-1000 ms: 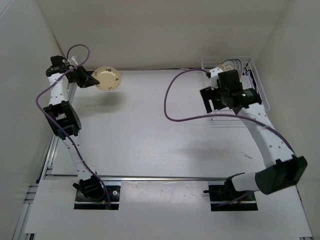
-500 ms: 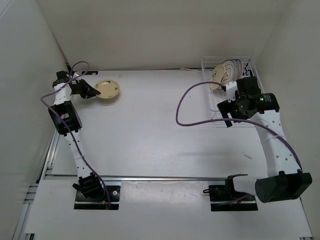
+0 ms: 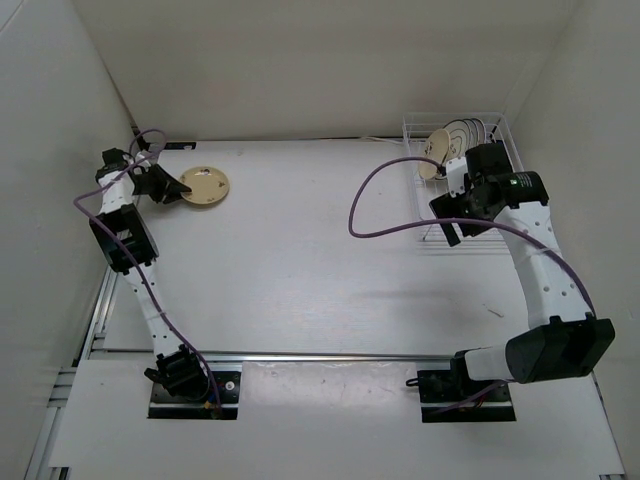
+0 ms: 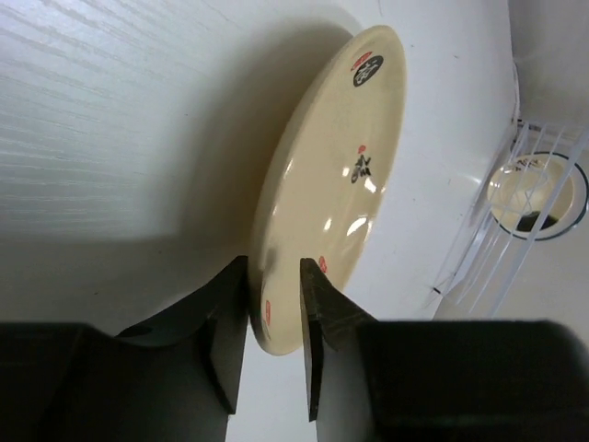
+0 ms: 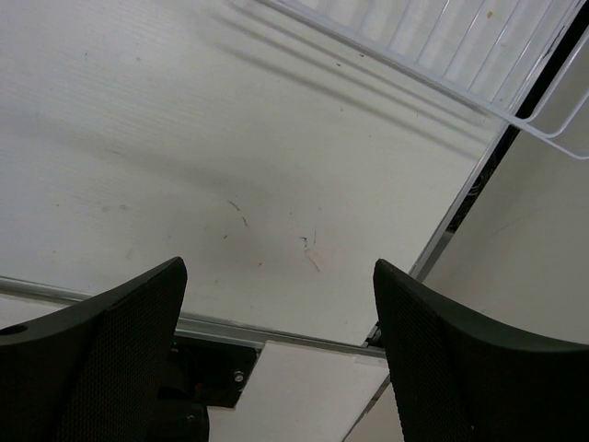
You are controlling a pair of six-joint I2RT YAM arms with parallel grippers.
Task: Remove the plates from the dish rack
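A tan plate (image 3: 205,187) with dark and red marks lies on the table at the far left. My left gripper (image 3: 178,188) is at its near rim; in the left wrist view the plate (image 4: 340,175) has its rim between my fingers (image 4: 273,267), whose jaws stand slightly parted around it. The white wire dish rack (image 3: 507,135) stands at the far right with a cream plate (image 3: 435,153) and a ringed white plate (image 3: 463,134) upright in it. My right gripper (image 3: 450,213) hovers just in front of the rack, wide open and empty (image 5: 278,267).
White walls enclose the table on the left, back and right. A purple cable (image 3: 370,215) loops over the table's middle from the right arm. The right wrist view shows the rack's edge (image 5: 433,69) and the table's metal front rail (image 5: 276,331).
The left arm has lowered the tan plate onto the table and its jaws have parted a little. The right arm has swung right, uncovering the plates in the rack.
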